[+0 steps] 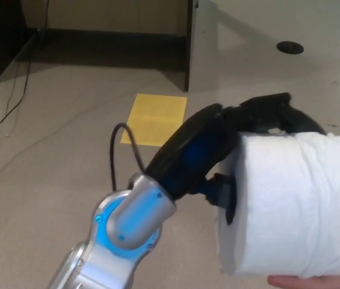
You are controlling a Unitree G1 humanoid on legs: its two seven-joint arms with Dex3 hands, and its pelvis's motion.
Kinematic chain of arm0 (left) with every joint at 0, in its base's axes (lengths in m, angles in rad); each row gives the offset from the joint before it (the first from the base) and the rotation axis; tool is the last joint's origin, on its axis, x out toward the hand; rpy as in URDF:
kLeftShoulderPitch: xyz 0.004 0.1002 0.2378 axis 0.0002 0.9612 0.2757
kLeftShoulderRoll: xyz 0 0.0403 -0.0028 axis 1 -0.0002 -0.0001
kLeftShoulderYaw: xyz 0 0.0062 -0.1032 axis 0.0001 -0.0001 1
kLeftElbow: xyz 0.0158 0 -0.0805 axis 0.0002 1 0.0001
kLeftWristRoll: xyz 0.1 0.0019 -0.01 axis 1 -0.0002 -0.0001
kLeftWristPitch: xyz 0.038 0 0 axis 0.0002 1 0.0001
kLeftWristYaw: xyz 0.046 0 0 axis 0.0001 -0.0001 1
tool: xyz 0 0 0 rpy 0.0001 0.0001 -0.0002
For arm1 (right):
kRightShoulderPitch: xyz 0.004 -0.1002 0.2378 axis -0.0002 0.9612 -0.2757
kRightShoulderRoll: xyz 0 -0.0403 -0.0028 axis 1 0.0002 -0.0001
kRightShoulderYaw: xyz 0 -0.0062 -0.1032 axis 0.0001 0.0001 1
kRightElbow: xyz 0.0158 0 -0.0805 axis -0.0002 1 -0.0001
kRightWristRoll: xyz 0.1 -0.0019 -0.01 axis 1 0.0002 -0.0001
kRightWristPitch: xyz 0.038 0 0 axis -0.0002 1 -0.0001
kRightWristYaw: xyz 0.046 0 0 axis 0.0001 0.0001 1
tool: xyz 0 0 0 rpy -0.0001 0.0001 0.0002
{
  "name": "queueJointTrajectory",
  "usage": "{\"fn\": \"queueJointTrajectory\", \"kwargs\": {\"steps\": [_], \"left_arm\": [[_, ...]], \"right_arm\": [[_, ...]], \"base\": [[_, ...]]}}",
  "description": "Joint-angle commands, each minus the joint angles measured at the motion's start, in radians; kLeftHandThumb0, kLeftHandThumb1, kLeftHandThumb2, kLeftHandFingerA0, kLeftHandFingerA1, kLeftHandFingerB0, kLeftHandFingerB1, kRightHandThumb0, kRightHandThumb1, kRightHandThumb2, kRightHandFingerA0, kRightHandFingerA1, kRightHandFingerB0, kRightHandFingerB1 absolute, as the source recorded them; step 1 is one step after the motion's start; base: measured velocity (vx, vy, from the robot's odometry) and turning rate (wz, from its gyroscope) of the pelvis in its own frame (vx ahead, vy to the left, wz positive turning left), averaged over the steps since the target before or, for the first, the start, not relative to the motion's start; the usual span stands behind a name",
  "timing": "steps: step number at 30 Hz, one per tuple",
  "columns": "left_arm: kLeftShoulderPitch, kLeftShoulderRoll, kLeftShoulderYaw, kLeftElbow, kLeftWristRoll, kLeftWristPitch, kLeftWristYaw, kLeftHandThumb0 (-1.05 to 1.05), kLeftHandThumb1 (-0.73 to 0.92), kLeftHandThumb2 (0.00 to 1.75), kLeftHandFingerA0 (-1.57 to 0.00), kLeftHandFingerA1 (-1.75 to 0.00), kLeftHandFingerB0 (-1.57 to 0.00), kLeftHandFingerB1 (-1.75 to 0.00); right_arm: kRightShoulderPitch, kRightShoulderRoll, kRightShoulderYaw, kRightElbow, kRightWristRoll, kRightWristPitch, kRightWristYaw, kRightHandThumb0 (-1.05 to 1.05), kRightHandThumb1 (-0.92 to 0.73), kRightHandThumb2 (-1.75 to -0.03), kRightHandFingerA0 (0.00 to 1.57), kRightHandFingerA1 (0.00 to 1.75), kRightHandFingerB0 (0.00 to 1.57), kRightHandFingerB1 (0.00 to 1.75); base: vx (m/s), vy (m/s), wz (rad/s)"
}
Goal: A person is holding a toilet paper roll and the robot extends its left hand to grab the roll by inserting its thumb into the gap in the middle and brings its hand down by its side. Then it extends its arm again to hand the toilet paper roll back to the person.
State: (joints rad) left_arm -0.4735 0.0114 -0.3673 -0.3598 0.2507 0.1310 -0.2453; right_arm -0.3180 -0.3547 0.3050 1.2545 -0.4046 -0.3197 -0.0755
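A large white toilet paper roll (290, 205) fills the lower right of the head view, lying on its side with its end facing left. My left hand (248, 129) is shut on it: the thumb (225, 194) is stuck into the core hole and the fingers (278, 114) curl over the top of the roll. A person's hand (314, 280) supports the roll from below at the bottom right edge. My silver and blue left forearm (127, 220) rises from the lower left. The right hand does not show.
A yellow sheet (156, 118) lies on the beige carpet behind my arm. A dark desk frame (97, 36) stands at the back, with cables (13, 102) trailing at left. A round black floor fitting (290, 47) sits at the upper right.
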Motion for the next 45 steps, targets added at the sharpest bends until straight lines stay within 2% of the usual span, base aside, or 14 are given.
{"fn": "queueJointTrajectory", "kwargs": {"steps": [1, 4, 7, 10, 11, 16, 19, 22, 25, 31, 33, 34, 40, 45], "left_arm": [[0.074, 0.065, 0.102, 0.01, -0.079, -0.107, -0.016, -0.08, 0.68, 0.93, -0.99, -1.35, -0.79, -1.11], [0.084, 0.091, 0.171, 0.024, -0.096, -0.121, -0.009, -0.1, 0.73, 0.82, -1.04, -1.33, -0.8, -1.11], [0.184, 0.124, 0.247, 0.003, -0.172, -0.149, -0.04, -0.02, 0.76, 0.89, -0.96, -1.33, -0.75, -1.12], [0.269, 0.148, 0.316, -0.028, -0.197, -0.125, -0.038, -0.08, 0.69, 0.94, -0.98, -1.37, -0.79, -1.14], [0.338, 0.174, 0.395, 0.003, -0.238, -0.161, -0.045, -0.02, 0.73, 0.89, -0.98, -1.31, -0.79, -1.19], [0.403, 0.199, 0.501, 0.101, -0.261, -0.203, -0.037, 0.01, 0.8, 0.79, -1.05, -1.33, -0.77, -1.17], [0.47, 0.23, 0.56, 0.228, -0.232, -0.308, -0.015, 0.02, 0.75, 0.84, -1.01, -1.34, -0.76, -1.18], [0.497, 0.26, 0.624, 0.434, -0.213, -0.42, 0.028, 0.02, 0.8, 0.82, -1.01, -1.41, -0.78, -1.16], [0.527, 0.255, 0.664, 0.555, -0.24, -0.426, 0.033, -0.01, 0.79, 0.82, -1.0, -1.41, -0.76, -1.19], [0.535, 0.291, 0.706, 0.917, -0.214, -0.51, 0.078, -0.03, 0.81, 0.84, -0.94, -1.56, -0.72, -1.27], [0.519, 0.307, 0.706, 1.054, -0.206, -0.547, 0.092, -0.01, 0.83, 0.78, -0.92, -1.56, -0.73, -1.25], [0.515, 0.31, 0.706, 1.084, -0.208, -0.547, 0.092, -0.01, 0.83, 0.8, -0.91, -1.56, -0.72, -1.24], [0.462, 0.336, 0.683, 1.24, -0.182, -0.519, 0.143, -0.03, 0.89, 0.66, -0.84, -1.6, -0.69, -1.3], [0.425, 0.344, 0.682, 1.347, -0.201, -0.516, 0.149, -0.13, 0.83, 0.69, -0.8, -1.53, -0.68, -1.23]], "right_arm": [[0.011, -0.007, 0.003, 0.002, -0.011, 0.001, -0.003, -0.34, -0.65, -0.6, 0.79, 0.63, 0.63, 0.45], [-0.028, -0.005, -0.006, 0.006, -0.001, 0.012, 0.018, -0.34, -0.66, -0.6, 0.78, 0.64, 0.62, 0.45], [0.002, -0.01, -0.001, 0.006, -0.008, 0.004, 0.011, -0.34, -0.66, -0.6, 0.78, 0.65, 0.62, 0.45], [0.005, -0.012, 0.007, 0.007, -0.016, -0.011, -0.002, -0.34, -0.66, -0.59, 0.78, 0.67, 0.66, 0.46], [-0.008, -0.007, 0.0, 0.008, -0.008, 0.0, 0.01, -0.34, -0.65, -0.59, 0.78, 0.67, 0.65, 0.46], [-0.036, -0.012, -0.001, 0.011, -0.01, 0.014, 0.014, -0.35, -0.66, -0.6, 0.81, 0.69, 0.62, 0.45], [-0.02, -0.011, 0.007, 0.012, -0.016, 0.007, 0.009, -0.35, -0.66, -0.6, 0.8, 0.68, 0.63, 0.45], [-0.029, -0.01, 0.005, 0.016, -0.015, 0.008, 0.008, -0.35, -0.67, -0.59, 0.79, 0.66, 0.63, 0.45], [-0.015, -0.013, 0.002, 0.014, -0.011, 0.003, 0.006, -0.35, -0.66, -0.59, 0.79, 0.66, 0.64, 0.45], [-0.007, -0.006, 0.005, 0.017, -0.013, 0.008, -0.001, -0.34, -0.65, -0.6, 0.77, 0.64, 0.62, 0.44], [0.0, -0.007, 0.004, 0.014, -0.012, -0.002, -0.005, -0.34, -0.65, -0.59, 0.78, 0.72, 0.64, 0.46], [0.0, -0.007, 0.004, 0.015, -0.012, -0.002, -0.005, -0.36, -0.63, -0.6, 0.79, 0.76, 0.63, 0.46], [-0.042, -0.006, 0.002, 0.019, -0.012, 0.022, 0.007, -0.34, -0.65, -0.59, 0.8, 0.68, 0.63, 0.44], [-0.036, -0.014, -0.001, 0.02, -0.009, 0.011, 0.007, -0.36, -0.66, -0.59, 0.78, 0.69, 0.63, 0.45]], "base": [[0.0, 0.0, 0.0], [0.0, 0.0, 0.0], [0.0, 0.0, 0.0], [0.0, 0.0, 0.0], [0.0, 0.0, 0.0], [0.0, 0.0, 0.0], [0.0, 0.0, 0.0], [0.0, 0.0, 0.0], [0.0, 0.0, 0.0], [0.0, 0.0, 0.0], [0.0, 0.0, 0.0], [0.0, 0.0, 0.0], [0.0, 0.0, 0.0], [0.0, 0.0, 0.0]]}}
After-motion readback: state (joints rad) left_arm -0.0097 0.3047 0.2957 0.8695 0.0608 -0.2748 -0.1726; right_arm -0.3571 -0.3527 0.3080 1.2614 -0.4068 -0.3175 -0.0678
